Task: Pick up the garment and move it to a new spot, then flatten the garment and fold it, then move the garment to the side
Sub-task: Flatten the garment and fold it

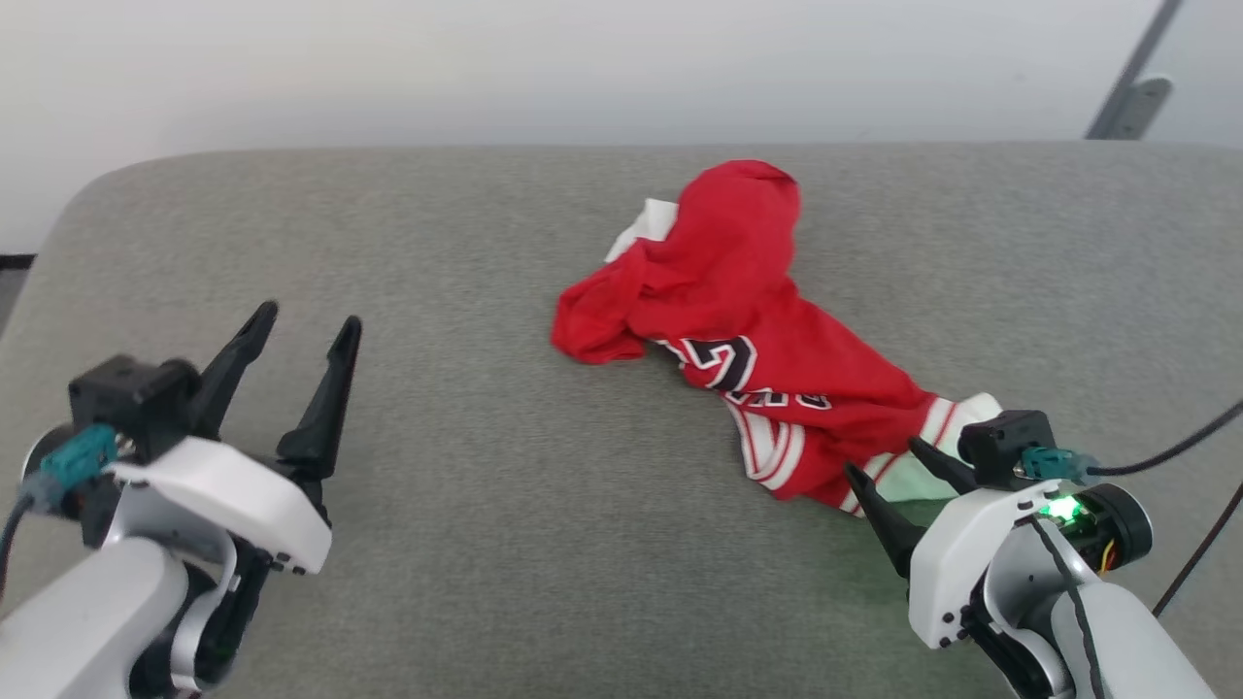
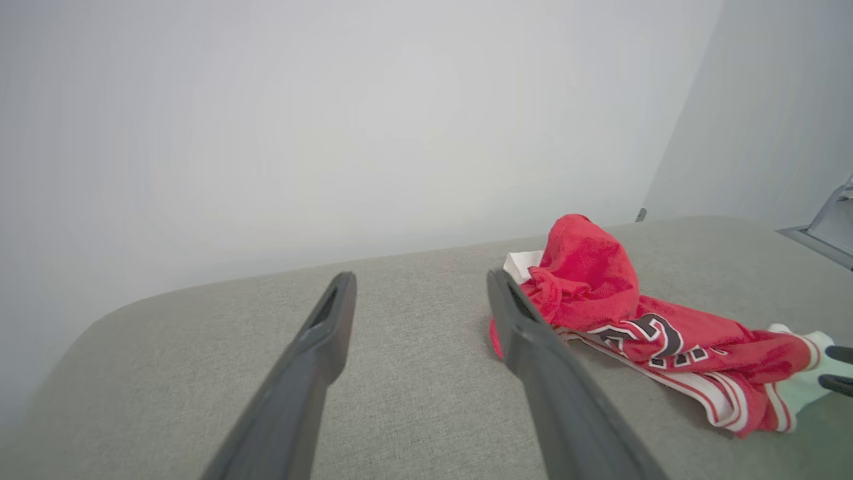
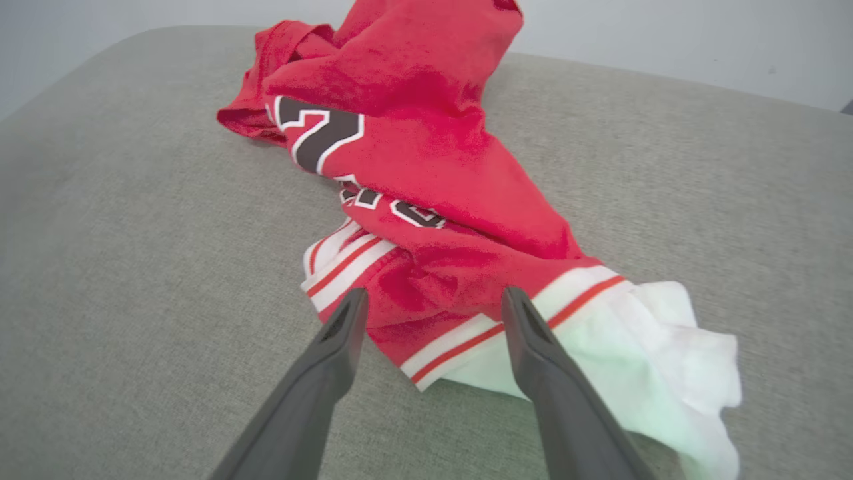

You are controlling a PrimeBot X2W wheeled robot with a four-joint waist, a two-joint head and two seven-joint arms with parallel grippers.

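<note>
Crumpled garment (image 1: 738, 320) on the grey cushion (image 1: 486, 544), running from centre toward 4 o'clock in the head view. Right gripper (image 1: 882, 458), jaws spread and empty, is poised at the 4 o'clock end over the striped trim (image 3: 466, 337) beside a white sleeve (image 3: 666, 347). Left gripper (image 1: 309, 316), likewise released, sits at 8 o'clock, well apart. Fabric is judged light, limp and not slippery; a bunched, banded edge offers the surest pinch.
</note>
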